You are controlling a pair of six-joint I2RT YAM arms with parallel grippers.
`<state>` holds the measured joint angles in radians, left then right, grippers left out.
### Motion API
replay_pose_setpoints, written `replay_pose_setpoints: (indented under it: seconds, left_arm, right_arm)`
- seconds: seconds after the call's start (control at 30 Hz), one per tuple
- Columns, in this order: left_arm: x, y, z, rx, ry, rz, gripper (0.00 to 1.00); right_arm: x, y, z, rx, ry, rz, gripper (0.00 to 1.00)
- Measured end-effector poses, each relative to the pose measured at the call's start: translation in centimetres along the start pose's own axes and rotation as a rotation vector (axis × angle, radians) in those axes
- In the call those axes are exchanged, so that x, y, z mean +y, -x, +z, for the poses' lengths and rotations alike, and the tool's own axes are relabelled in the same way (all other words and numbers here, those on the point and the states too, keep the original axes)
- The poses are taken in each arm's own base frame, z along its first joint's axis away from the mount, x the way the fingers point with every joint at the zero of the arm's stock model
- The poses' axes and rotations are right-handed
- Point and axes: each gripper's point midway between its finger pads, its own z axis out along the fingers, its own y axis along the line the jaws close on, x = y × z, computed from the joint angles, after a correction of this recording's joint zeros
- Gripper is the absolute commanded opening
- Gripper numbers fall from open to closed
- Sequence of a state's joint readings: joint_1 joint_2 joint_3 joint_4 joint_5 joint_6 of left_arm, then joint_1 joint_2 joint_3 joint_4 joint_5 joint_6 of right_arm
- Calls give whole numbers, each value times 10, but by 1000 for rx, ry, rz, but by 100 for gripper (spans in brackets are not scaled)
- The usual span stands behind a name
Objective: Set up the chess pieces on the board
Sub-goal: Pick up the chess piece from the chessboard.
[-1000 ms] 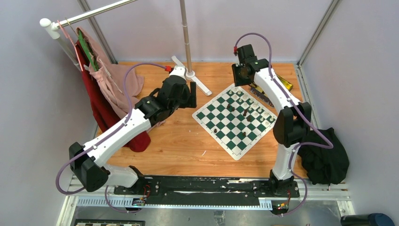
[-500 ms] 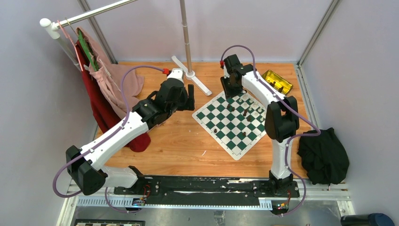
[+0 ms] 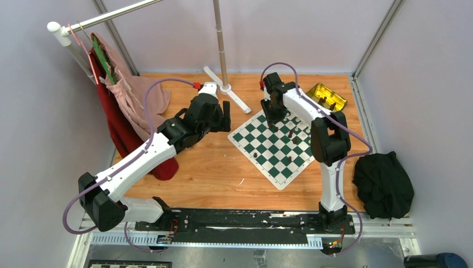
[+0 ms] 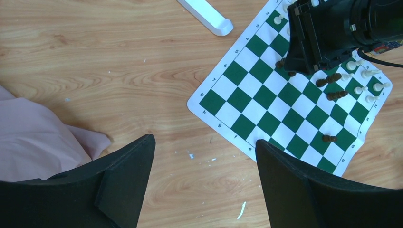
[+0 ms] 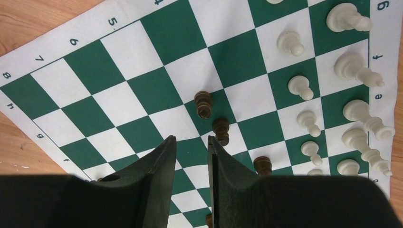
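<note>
The board [image 3: 268, 151] lies on the wooden table, right of centre, and also shows in the left wrist view [image 4: 266, 109] and the right wrist view [image 5: 142, 85]. White chess pieces [image 5: 304, 88] stand in rows along its right edge [image 3: 307, 131]. A few dark brown pieces [image 5: 203, 103] stand scattered on the squares [image 4: 336, 95]. My right gripper [image 5: 192, 138] hovers over the board's far part [image 3: 272, 120], jaws a narrow gap apart with nothing between them. A dark piece [image 5: 221, 130] stands just beyond its tips. My left gripper [image 4: 204, 140] is wide open and empty over bare wood left of the board [image 3: 226, 114].
A shiny gold tin [image 3: 326, 96] holding pieces sits behind the board at the right. A white pole stand [image 3: 226, 88] stands behind the board, its foot in the left wrist view [image 4: 209, 16]. Red and pink clothes [image 3: 120, 111] hang at the left. A black cloth [image 3: 385, 184] lies at the right.
My right arm has come down over the board's far corner, uncovering the tin. My left arm has barely shifted.
</note>
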<state>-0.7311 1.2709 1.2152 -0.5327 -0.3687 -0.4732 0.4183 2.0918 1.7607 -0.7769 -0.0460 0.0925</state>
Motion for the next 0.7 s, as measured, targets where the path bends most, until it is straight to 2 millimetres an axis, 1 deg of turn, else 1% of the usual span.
replay_pose_setpoints:
  seconds: [0.2,0.4,0.7]
  left_arm:
    - [-1,-1,0,3,-6,-2,82]
    - [-2,-2,1,7,-8,0,82]
    - [-1,-6,6,24,-1,25,82]
  right_arm:
    - [1,2,4,-6,8,0,35]
    - [2,-2,19,16,15,1,35]
    - [-1,-6,31,37,20,12,35]
